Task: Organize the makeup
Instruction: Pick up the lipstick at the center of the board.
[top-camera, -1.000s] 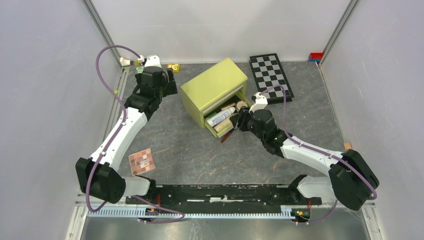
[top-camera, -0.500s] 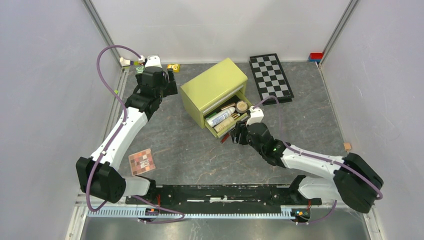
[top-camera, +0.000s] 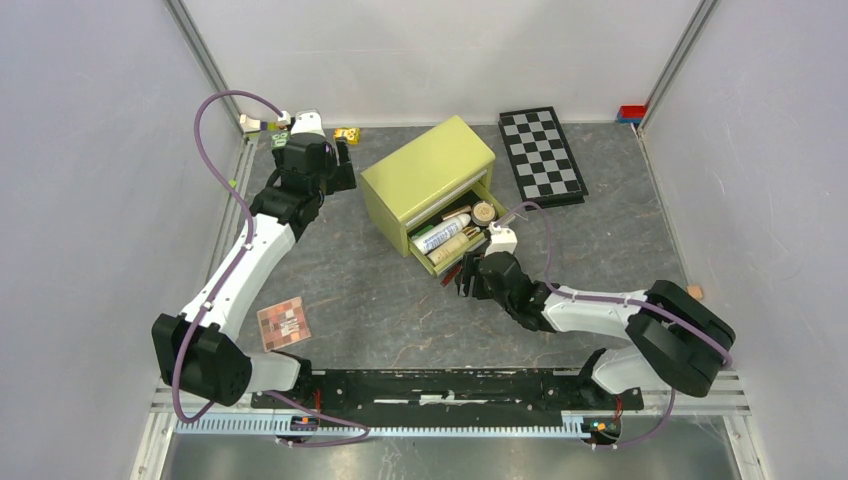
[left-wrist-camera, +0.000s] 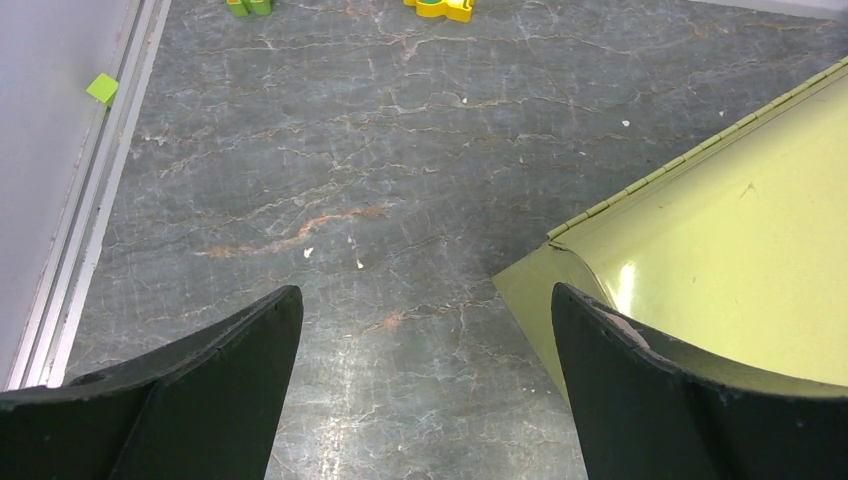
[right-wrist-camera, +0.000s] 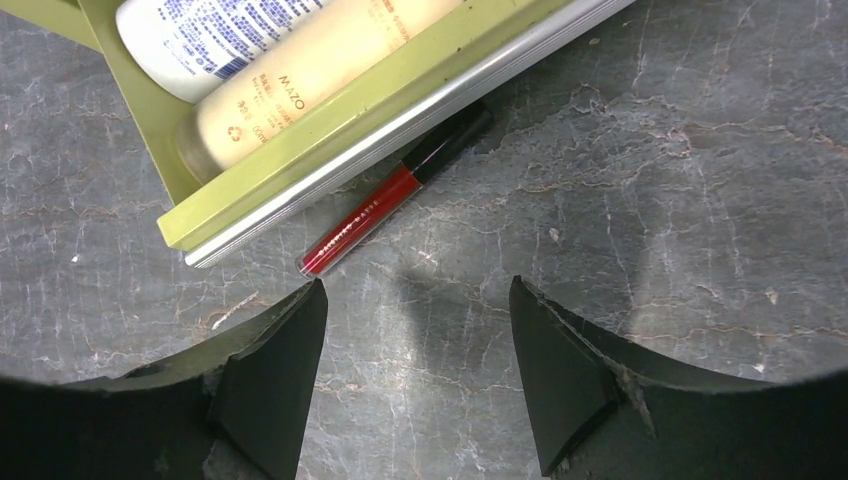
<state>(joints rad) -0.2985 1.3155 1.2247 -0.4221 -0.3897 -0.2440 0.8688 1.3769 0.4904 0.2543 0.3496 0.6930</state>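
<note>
A green box (top-camera: 428, 170) stands mid-table with its drawer (top-camera: 455, 240) pulled out. The drawer holds a white tube (top-camera: 437, 236), a beige bottle (top-camera: 449, 250) and a round compact (top-camera: 484, 212). A red stick (right-wrist-camera: 392, 203) lies on the table against the drawer's front rail (right-wrist-camera: 400, 125); the tube (right-wrist-camera: 215, 35) and bottle (right-wrist-camera: 310, 75) show above it. My right gripper (right-wrist-camera: 415, 290) hovers open just in front of the stick, empty. The eyeshadow palette (top-camera: 284, 322) lies at the near left. My left gripper (left-wrist-camera: 425, 300) is open and empty beside the box's left corner (left-wrist-camera: 700, 260).
A checkerboard (top-camera: 542, 154) lies at the back right. Yellow (left-wrist-camera: 440, 8) and green (left-wrist-camera: 248, 6) toy blocks sit near the back left wall, with a small green piece (left-wrist-camera: 101, 88) on the left rail. A red and blue block (top-camera: 631, 112) rests at the back right corner.
My right gripper has pulled back from the drawer toward the near side and opened wider. The round compact still shows in the drawer. The left arm has stayed put.
</note>
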